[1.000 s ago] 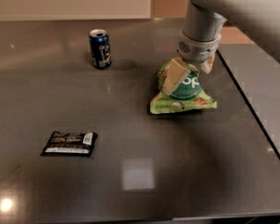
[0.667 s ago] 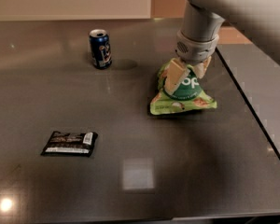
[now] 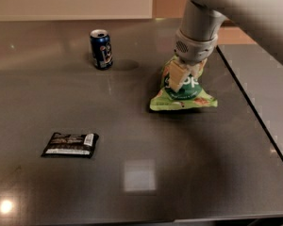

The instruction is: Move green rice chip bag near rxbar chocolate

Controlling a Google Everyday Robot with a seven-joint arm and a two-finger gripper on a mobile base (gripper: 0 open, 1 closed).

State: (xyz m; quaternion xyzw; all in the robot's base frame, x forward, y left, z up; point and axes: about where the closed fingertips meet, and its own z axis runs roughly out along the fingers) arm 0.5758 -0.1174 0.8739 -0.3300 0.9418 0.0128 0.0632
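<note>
The green rice chip bag [image 3: 185, 96] lies right of centre on the dark table [image 3: 141, 173], its lower edge on the surface. My gripper [image 3: 181, 74] comes down from the upper right and is shut on the bag's upper part, with one pale finger [image 3: 175, 76] lying over the bag's front. The rxbar chocolate [image 3: 70, 145], a small flat black wrapper, lies at the lower left, far from the bag.
A blue soda can [image 3: 101, 49] stands upright at the back left. A seam [image 3: 254, 112] runs down the table's right side. The table's front edge [image 3: 141, 220] is at the bottom. A bright light reflection shows at the lower left corner.
The arm and gripper have shifted slightly to the left, and the bag's top has gone with them. The bar and the can have not moved.
</note>
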